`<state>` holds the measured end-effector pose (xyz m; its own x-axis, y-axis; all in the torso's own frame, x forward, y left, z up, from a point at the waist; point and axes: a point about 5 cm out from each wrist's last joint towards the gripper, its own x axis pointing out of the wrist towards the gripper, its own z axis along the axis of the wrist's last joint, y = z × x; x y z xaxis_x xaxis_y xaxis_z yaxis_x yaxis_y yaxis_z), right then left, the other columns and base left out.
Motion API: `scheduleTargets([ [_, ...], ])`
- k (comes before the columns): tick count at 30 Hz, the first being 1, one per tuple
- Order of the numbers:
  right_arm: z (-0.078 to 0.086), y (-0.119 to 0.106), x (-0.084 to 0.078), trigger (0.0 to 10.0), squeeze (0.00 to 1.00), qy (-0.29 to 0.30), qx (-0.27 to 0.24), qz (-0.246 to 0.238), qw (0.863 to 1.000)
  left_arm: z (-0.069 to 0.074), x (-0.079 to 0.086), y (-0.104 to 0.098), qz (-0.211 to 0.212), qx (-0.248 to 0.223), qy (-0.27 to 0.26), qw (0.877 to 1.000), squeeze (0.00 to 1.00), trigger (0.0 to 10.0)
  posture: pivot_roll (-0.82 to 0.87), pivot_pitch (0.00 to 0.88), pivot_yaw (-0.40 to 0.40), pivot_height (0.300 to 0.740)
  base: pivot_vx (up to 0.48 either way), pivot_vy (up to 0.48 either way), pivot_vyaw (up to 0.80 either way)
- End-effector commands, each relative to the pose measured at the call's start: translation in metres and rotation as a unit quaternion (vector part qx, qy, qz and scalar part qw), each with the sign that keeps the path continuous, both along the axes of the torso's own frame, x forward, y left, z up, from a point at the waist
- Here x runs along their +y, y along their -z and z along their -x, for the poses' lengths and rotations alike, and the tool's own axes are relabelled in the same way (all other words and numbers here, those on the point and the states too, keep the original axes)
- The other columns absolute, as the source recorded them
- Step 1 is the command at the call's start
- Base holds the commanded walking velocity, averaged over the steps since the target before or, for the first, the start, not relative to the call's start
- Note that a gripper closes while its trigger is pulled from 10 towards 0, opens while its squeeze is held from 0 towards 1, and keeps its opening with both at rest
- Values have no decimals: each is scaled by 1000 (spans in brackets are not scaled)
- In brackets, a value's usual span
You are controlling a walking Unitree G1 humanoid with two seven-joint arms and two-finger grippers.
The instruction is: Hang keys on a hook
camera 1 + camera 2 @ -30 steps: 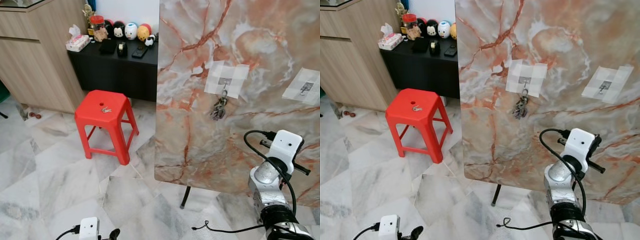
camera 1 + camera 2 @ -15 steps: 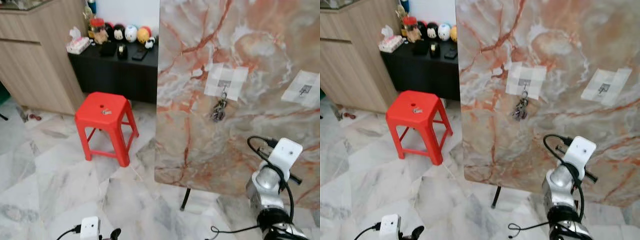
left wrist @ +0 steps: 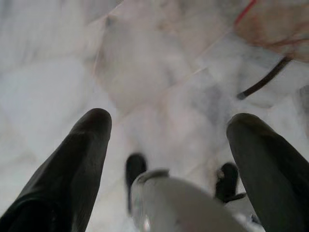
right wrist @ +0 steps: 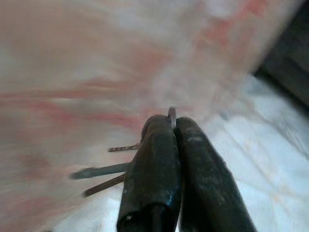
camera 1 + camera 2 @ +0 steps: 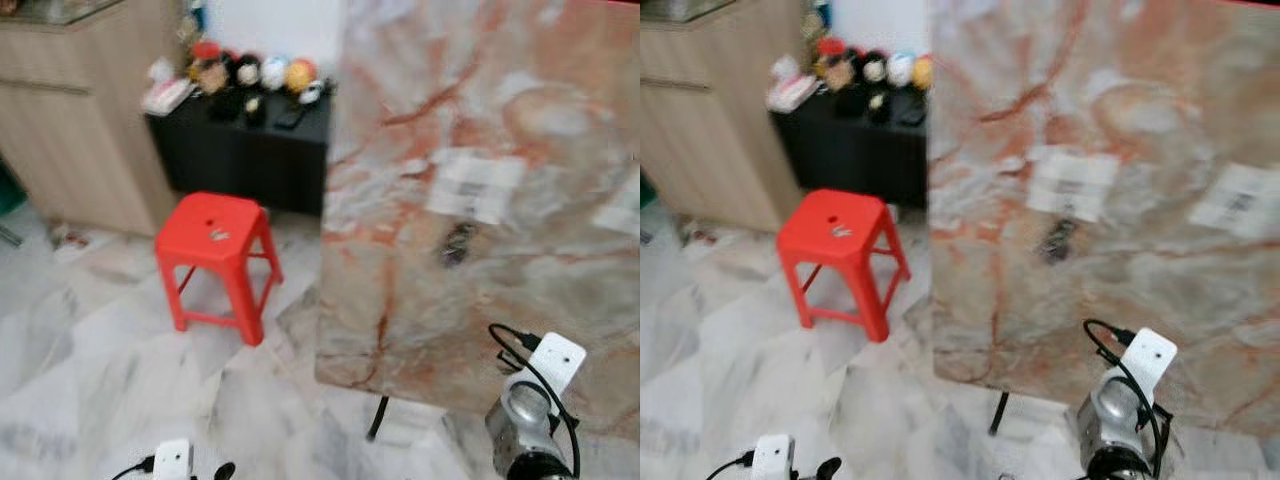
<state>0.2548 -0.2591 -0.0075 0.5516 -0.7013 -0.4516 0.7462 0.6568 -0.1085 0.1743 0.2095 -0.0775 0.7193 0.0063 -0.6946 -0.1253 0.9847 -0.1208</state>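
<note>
- Right gripper clamped on keys, ring poking out at the fingertips, blades fanned sideways, long axes across the fingers.
- Left gripper spread wide, empty, hanging over the floor.
- Right arm lower than a second ago; whole view slid and blurred, so camera moving.
- Marble board ahead: one bunch already hanging, right-hand hook patch apparently free, not yet reached.

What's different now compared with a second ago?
The whole view has shifted and blurred, so the robot's head moved, not the room. The right arm sits lower in the picture. The hung keys, marble board and red stool stay put.
</note>
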Motion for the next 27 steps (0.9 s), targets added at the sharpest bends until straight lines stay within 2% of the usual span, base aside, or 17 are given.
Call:
scheduleTargets([
  [1, -6, -3, 5, 10000, 0, -4, -7, -8, 1000, 9, 2, 5, 0, 20, -6, 1000, 0, 10000, 105, 70, -59, 740, 0, 0, -788],
  [8, -10, -5, 6, 10000, 0, -10, -13, -9, 1000, 10, 3, 5, -3, 22, -6, 1000, 0, 10000, 105, 62, -59, 740, 0, 0, -786],
  [13, -17, -12, 9, 10000, 0, -30, -29, 6, 999, 10, 2, 5, -2, 22, -4, 1000, 0, 10000, 106, 61, -58, 740, 0, 0, 0],
  [16, -23, -18, 11, 10000, 0, -51, -37, 31, 998, 10, 2, 5, -3, 23, -3, 1000, 0, 10000, 106, 61, -58, 740, 0, 0, 0],
  [18, -38, -38, 15, 10000, 0, -98, -60, 114, 987, 10, 2, 5, -4, 23, -3, 1000, 0, 10000, 107, 65, -59, 740, 0, 0, 0],
  [19, -46, -52, 18, 10000, 0, -120, -81, 165, 976, 10, 2, 5, -4, 22, -4, 1000, 0, 10000, 107, 69, -58, 740, 0, 0, 0],
  [20, -52, -60, 21, 10000, 0, -135, -95, 194, 967, 10, 2, 5, -4, 22, -4, 1000, 0, 10000, 107, 69, -58, 740, 0, 0, 0],
  [21, -61, -77, 27, 10000, 0, -162, -116, 255, 946, 10, 2, 5, -4, 22, -4, 1000, 0, 10000, 108, 73, -58, 740, 0, 0, 0],
  [23, -68, -92, 32, 10000, 0, -178, -132, 310, 925, 10, 3, 5, -5, 22, -5, 1000, 0, 10000, 106, 75, -57, 740, 0, 0, 0],
  [24, -68, -92, 32, 10000, 0, -178, -132, 310, 925, 10, 3, 5, -5, 22, -5, 1000, 0, 10000, 106, 75, -57, 740, 0, 0, 0],
  [27, -80, -121, 39, 10000, 0, -174, -170, 383, 891, 9, 3, 4, -5, 21, -6, 1000, 0, 10000, 104, 77, -57, 740, 0, 0, 0],
])
